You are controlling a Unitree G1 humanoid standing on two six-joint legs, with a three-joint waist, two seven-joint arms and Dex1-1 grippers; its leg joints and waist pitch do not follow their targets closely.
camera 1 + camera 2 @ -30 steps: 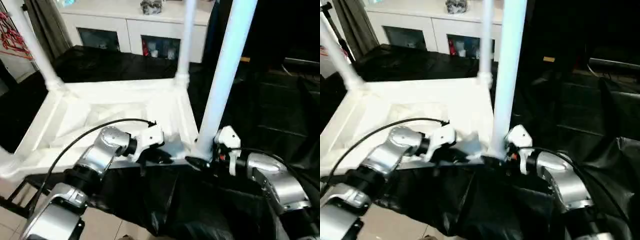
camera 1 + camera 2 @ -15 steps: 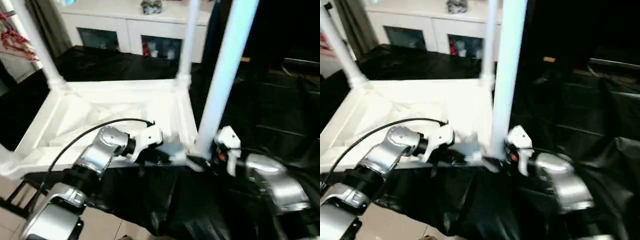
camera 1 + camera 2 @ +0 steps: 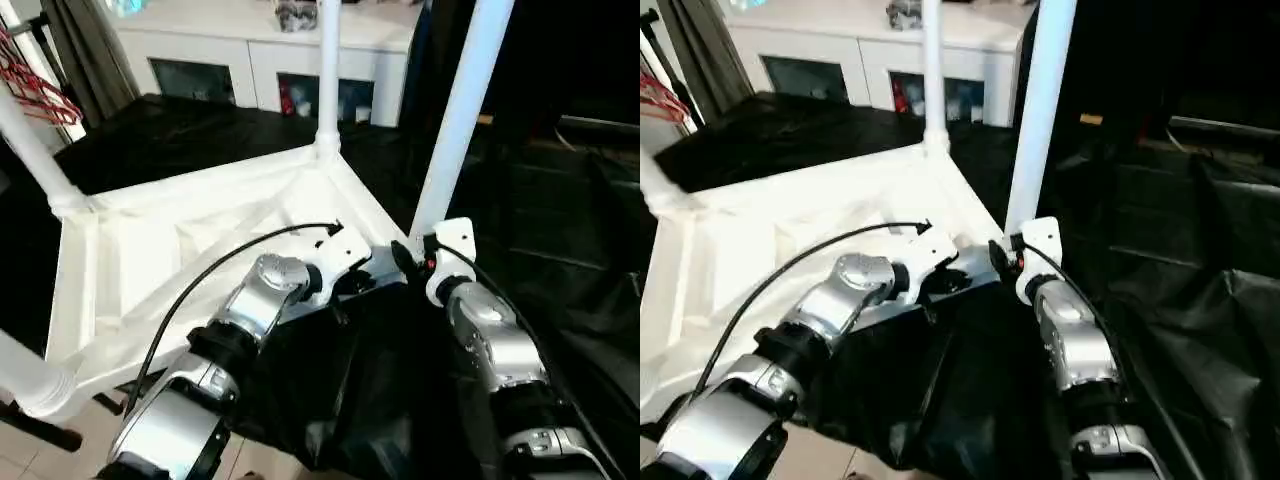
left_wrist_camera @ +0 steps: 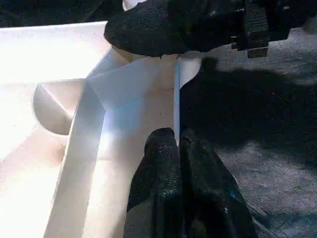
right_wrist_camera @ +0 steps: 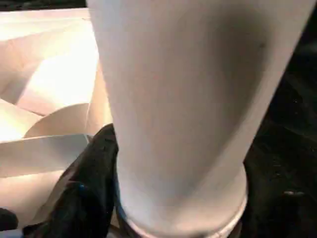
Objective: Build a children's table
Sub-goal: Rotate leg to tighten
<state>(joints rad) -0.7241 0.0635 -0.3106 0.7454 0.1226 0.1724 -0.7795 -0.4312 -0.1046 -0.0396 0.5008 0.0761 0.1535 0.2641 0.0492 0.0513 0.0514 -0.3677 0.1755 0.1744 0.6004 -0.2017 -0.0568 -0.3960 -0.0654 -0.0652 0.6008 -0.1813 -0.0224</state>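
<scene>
The children's table (image 3: 120, 290) lies upside down on a black sheet, its ribbed underside facing up. Three white legs stand in corner sockets: a far one (image 3: 327, 70), a left one (image 3: 30, 150) and a near right one (image 3: 455, 120). A fourth leg end (image 3: 25, 375) shows at the near left. My left gripper (image 4: 178, 144) is shut on the thin near rim of the top, close to the right corner. My right gripper (image 3: 412, 252) grips the base of the near right leg (image 5: 188, 99). One black finger (image 5: 94, 188) presses against that leg; the other is hidden behind it.
A white cabinet (image 3: 250, 70) with glass doors stands at the back. The black sheet (image 3: 560, 230) covers the surface to the right and front. Red wire items (image 3: 40, 95) hang at the left edge. Tiled floor (image 3: 40, 455) shows at the lower left.
The table has turned: its near right corner and leg now sit farther from me, with both grippers still on it. The view has barely shifted.
</scene>
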